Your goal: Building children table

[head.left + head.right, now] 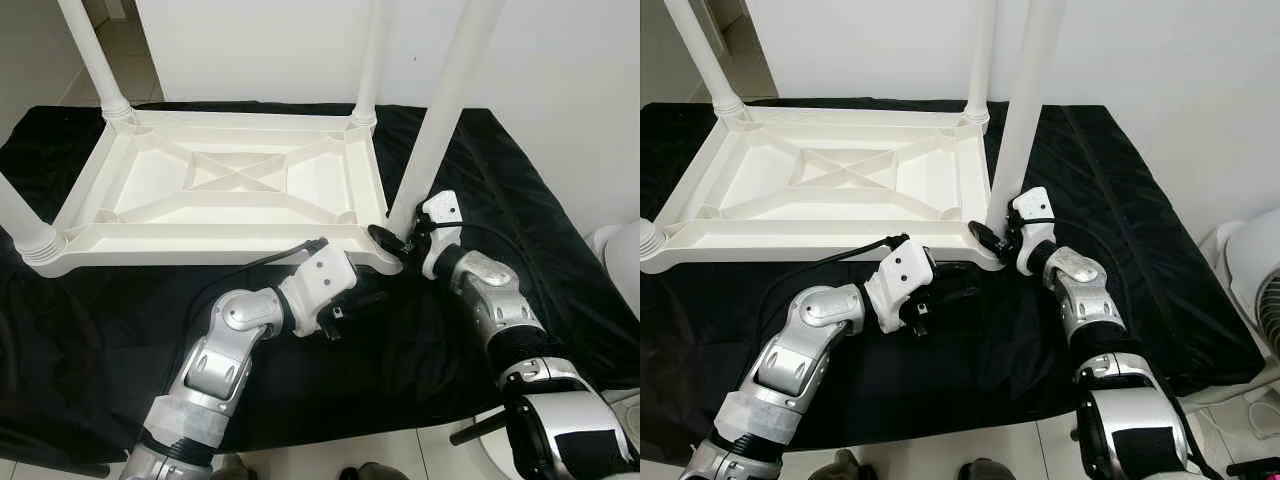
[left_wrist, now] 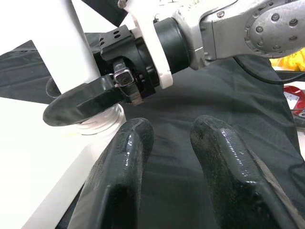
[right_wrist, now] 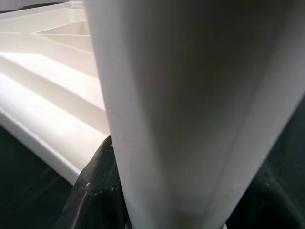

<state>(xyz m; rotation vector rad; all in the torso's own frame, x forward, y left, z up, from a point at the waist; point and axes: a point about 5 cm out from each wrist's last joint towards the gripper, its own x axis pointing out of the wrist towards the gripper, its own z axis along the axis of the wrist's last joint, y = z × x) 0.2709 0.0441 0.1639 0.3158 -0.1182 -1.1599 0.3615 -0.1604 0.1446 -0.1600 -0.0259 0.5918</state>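
Note:
The white children's table [image 1: 230, 185] lies upside down on a black cloth [image 1: 400, 360]. Its near-right leg [image 1: 440, 110] stands upright in the corner socket. My right gripper [image 1: 398, 238] is shut around the base of that leg; a black finger [image 2: 81, 102] curls around the leg [image 2: 62, 43] just above the socket. In the right wrist view the leg [image 3: 190, 105] stands close between the dark fingers [image 3: 95, 191]. My left gripper [image 1: 365, 295] hovers low over the cloth beside the same corner, open, with nothing between its fingers [image 2: 124, 157].
Three other legs stand up from the table: far left [image 1: 95, 55], far right [image 1: 370, 60] and near left [image 1: 20, 225]. A white wall runs close behind. A white fan [image 1: 1255, 270] stands at the right, off the cloth. Tiled floor shows at the front edge.

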